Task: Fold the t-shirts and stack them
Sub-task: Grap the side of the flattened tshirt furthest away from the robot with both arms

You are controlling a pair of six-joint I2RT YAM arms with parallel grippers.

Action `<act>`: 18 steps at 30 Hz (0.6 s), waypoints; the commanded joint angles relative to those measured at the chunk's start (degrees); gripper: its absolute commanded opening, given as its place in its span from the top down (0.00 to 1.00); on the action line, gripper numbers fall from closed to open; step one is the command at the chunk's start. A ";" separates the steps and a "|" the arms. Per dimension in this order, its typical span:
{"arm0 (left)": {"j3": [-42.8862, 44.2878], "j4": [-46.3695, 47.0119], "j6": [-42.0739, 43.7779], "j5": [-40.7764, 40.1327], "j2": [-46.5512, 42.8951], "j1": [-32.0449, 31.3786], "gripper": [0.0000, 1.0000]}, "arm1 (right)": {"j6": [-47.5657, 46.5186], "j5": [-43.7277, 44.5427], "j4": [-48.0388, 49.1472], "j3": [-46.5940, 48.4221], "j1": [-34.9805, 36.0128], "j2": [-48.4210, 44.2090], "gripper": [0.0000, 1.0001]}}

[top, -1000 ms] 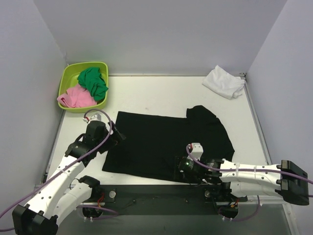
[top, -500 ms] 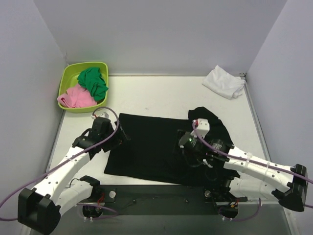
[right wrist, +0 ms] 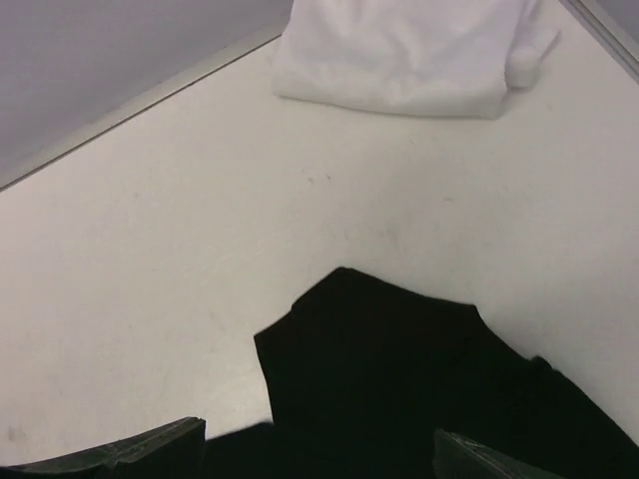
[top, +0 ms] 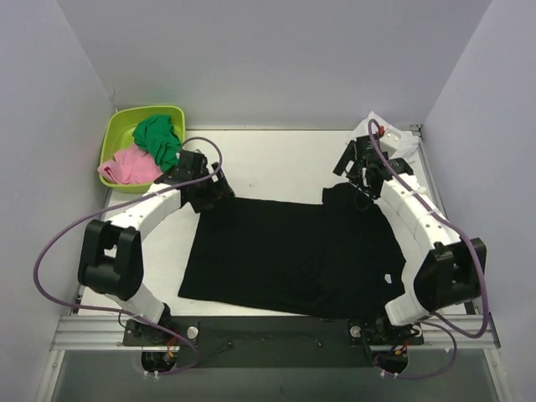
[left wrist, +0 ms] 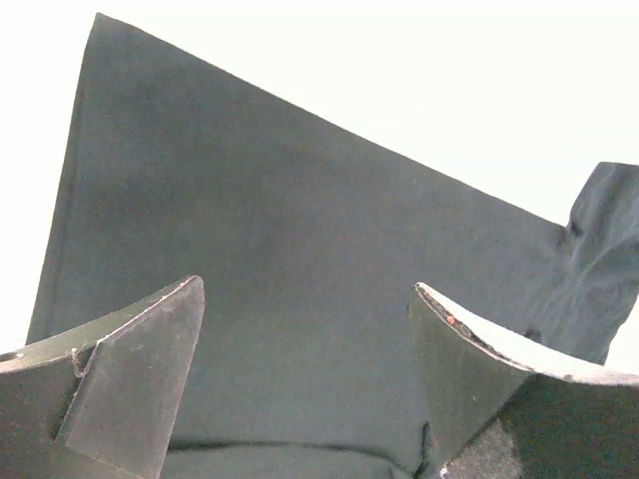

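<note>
At the middle of the table (top: 276, 159) the black shirt (top: 285, 251) lies spread flat. At 1 o'clock, in the far corner, sits the folded white shirt (right wrist: 399, 50). The left gripper (top: 209, 186) is over the black shirt's 11 o'clock corner, jaws wide apart and empty. The right gripper (top: 356, 172) is above its 1 o'clock sleeve, jaws also wide, holding nothing. At 10 o'clock stands a green tub (top: 151, 109) with cloths.

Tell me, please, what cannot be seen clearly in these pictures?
- Top view: the right arm covers part of the white t-shirt.
- Left wrist view: the bottom edge cuts off the black t-shirt.
- Top view: the clothes in the green tub are bundled; their kind is unclear.
</note>
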 commanded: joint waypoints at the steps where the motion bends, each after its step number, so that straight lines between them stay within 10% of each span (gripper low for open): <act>1: 9.45 2.31 2.35 1.27 7.17 3.78 0.09 | -6.48 -3.03 0.33 7.88 -2.97 6.37 0.02; 18: 26.00 -7.71 4.29 -1.98 30.30 10.20 0.23 | -6.40 -11.29 -0.37 18.44 -13.35 22.55 0.04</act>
